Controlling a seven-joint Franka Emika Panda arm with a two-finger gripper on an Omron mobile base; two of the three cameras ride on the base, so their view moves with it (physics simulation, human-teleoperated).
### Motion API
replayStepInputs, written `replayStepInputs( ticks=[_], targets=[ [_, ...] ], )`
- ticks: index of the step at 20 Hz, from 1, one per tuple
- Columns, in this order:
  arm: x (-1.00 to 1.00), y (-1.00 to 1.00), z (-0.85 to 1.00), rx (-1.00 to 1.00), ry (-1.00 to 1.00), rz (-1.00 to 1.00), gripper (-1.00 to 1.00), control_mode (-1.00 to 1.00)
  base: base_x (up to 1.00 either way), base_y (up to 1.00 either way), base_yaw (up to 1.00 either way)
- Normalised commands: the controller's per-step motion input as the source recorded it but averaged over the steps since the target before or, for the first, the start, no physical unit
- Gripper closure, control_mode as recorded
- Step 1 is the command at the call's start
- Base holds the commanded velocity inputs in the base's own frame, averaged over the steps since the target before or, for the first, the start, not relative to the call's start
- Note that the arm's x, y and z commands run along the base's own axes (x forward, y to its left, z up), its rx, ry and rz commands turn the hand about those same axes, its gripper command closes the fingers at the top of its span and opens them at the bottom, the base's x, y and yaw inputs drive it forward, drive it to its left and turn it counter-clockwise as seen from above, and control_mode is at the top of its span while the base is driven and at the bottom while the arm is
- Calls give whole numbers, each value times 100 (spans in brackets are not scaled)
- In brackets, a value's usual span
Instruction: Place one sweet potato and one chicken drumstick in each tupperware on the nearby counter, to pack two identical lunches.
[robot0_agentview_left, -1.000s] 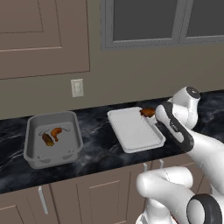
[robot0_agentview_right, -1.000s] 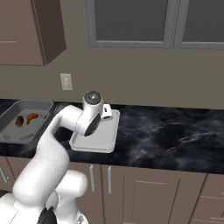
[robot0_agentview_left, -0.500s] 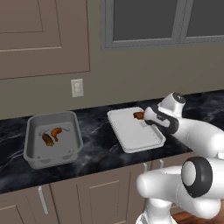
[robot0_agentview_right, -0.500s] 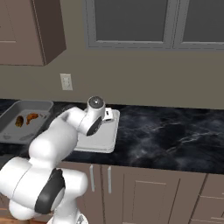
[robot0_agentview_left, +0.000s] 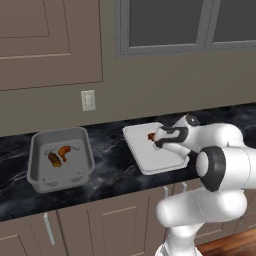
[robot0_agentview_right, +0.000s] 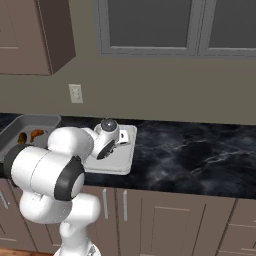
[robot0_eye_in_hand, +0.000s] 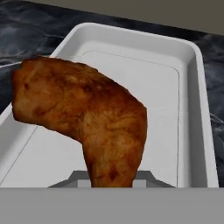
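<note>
The robot is a glossy white articulated arm (robot0_agentview_left: 220, 165) built from thick, rounded cylindrical links with smooth, bulbous shells. Dark grey to black rings mark the joints between links: one broad band circles the large elbow segment (robot0_agentview_left: 210, 169) in the left base view, and a matching dark band wraps the big rounded link (robot0_agentview_right: 64, 181) in the right base view. The wrist end carries a small round grey cap (robot0_agentview_right: 108, 125) on a white housing, with a black section beneath it. A white, column-like lower body (robot0_agentview_right: 70, 220) widens toward the base. The shells are mostly plain, carrying a few small dark markings, and their surfaces show soft highlights.
</note>
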Motion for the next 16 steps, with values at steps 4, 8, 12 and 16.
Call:
replayStepInputs(
  ticks=[4,8,12,16],
  targets=[
    [38,0,-43,0,0,-6,100,-100,0,0,0],
    [38,0,-30,0,0,-5,-100,-100,0,0,0],
    [13,0,0,0,0,-5,-100,-100,0,0,0],
    [0,0,34,0,-3,-7,-100,-100,0,0,0]
  ],
)
